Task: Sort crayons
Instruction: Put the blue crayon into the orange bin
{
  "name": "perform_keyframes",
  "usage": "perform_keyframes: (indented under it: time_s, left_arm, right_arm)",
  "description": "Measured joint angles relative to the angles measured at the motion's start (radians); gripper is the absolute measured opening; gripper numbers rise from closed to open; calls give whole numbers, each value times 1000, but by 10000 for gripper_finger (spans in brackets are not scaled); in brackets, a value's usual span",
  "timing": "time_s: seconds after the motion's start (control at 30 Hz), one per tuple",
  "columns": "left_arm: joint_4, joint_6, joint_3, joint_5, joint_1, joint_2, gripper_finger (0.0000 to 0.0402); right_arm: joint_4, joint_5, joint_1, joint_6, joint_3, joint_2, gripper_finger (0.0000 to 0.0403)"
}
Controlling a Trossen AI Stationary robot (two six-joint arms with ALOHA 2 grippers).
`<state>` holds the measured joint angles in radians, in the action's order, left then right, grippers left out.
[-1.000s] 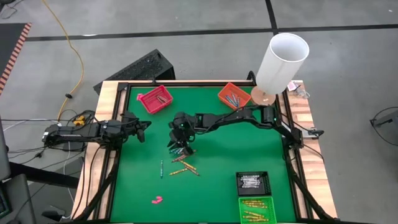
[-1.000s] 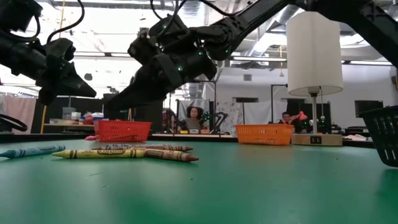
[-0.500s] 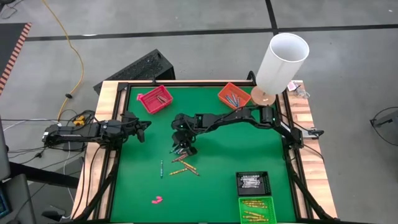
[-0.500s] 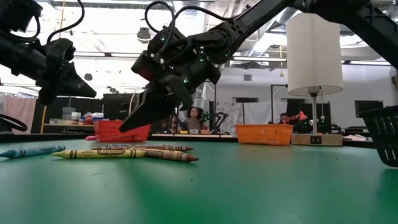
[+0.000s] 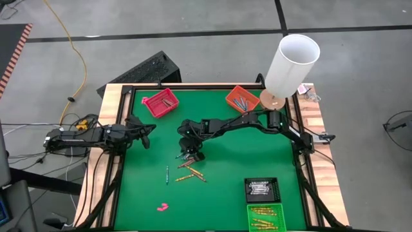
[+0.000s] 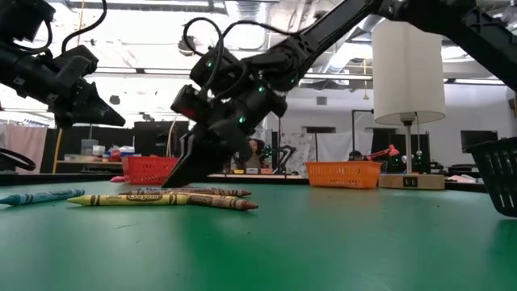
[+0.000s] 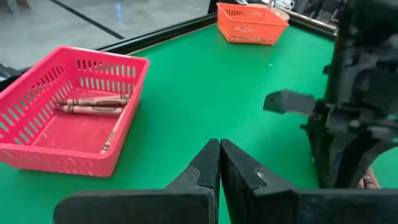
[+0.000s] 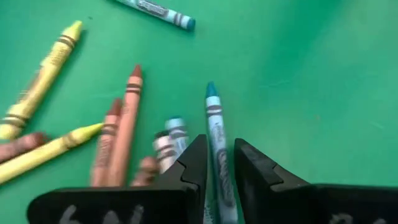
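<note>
A blue crayon [image 8: 217, 146] is seen between the two dark fingers [image 8: 186, 174] of the right hand [image 8: 219, 163], its tip pointing away across the green desk [image 8: 298, 81]. The fingers are set close on either side of it, with a narrow gap kept between them. Just beside the blue crayon, a pale blue crayon [image 8: 177, 132] and a white crayon [image 8: 164, 149] are partly covered by one finger. Two reddish-brown crayons [image 8: 121, 124] are laid side by side nearby, with two yellow crayons [image 8: 43, 68] beyond them. A teal crayon [image 8: 158, 12] is seen farther off, well apart.

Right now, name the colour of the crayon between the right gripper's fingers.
Blue-teal crayon; right wrist view shows it best.
</note>
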<state>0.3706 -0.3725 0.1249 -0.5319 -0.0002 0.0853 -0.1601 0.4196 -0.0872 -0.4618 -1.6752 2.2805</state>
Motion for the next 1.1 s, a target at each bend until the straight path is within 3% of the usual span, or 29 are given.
perform_keyframes:
  time_s: [0.43, 0.63, 0.73, 1.1]
  left_arm:
    - [0, 2, 0, 2, 0, 0, 0]
    - [-1, 2, 0, 2, 0, 0, 0]
    - [-1, 3, 0, 2, 0, 0, 0]
    - [0, 3, 0, 2, 0, 0, 0]
  right_arm:
    - [-28, -83, -4, -10, -2, 13, 78]
    - [-82, -97, -4, -2, -5, 11, 33]
    - [-82, -103, 0, 54, -5, 10, 8]
    - [-25, -133, -45, 275, 3, -54, 2]
